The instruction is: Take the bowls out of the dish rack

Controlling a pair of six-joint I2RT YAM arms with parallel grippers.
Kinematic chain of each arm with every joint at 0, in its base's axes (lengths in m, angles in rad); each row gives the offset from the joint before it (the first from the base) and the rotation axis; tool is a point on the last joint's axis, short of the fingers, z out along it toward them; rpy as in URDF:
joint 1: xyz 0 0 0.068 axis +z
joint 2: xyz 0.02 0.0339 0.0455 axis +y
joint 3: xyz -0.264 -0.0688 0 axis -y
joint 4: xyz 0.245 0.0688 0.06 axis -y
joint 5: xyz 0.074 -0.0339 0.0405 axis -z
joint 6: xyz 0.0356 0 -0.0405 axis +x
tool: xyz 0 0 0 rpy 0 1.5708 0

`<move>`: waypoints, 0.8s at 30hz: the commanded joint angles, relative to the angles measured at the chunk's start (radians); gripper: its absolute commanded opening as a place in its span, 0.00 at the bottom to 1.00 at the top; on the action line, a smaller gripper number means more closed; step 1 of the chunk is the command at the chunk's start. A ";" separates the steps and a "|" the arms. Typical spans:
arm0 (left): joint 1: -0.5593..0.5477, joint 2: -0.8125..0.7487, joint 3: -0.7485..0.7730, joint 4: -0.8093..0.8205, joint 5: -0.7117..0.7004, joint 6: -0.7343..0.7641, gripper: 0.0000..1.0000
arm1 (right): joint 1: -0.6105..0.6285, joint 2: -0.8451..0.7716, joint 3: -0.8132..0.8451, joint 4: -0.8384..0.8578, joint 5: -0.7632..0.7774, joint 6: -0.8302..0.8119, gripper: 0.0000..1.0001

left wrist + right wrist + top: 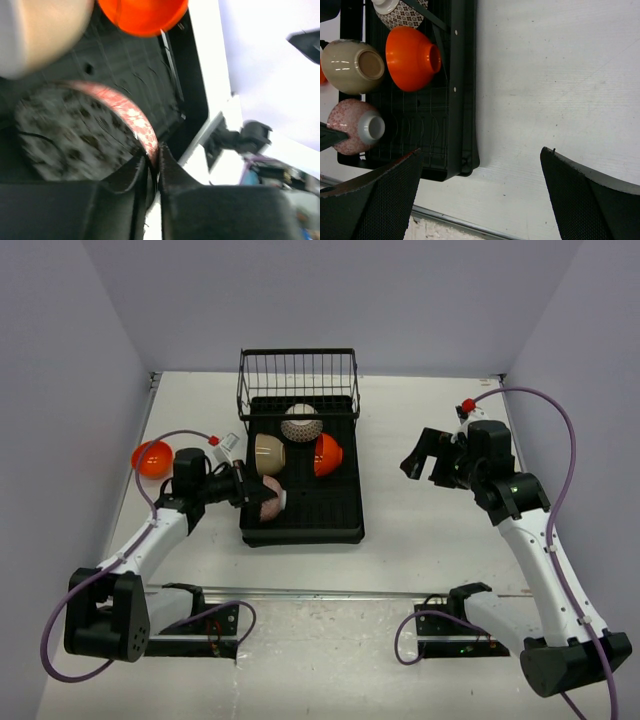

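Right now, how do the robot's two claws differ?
The left gripper is shut on the rim of the pink bowl; the right gripper is open and holds nothing. The left gripper is at the dish rack; the right gripper hangs over the table beside it. Both are black.

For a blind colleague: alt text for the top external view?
The left gripper pinches the rim of a pink bowl at the near-left corner of the dish rack. A beige bowl, an orange bowl and a speckled bowl lie in it; the right gripper hangs open over the table.
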 commanded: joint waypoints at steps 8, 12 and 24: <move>-0.003 0.010 -0.032 0.133 0.019 -0.055 0.00 | 0.005 -0.013 0.010 0.030 0.001 -0.011 0.99; -0.003 -0.007 -0.040 0.201 0.054 -0.096 0.00 | 0.005 -0.004 0.011 0.030 -0.004 -0.013 0.99; -0.003 0.008 -0.127 0.621 0.160 -0.357 0.00 | 0.007 0.011 0.019 0.033 -0.001 -0.027 0.99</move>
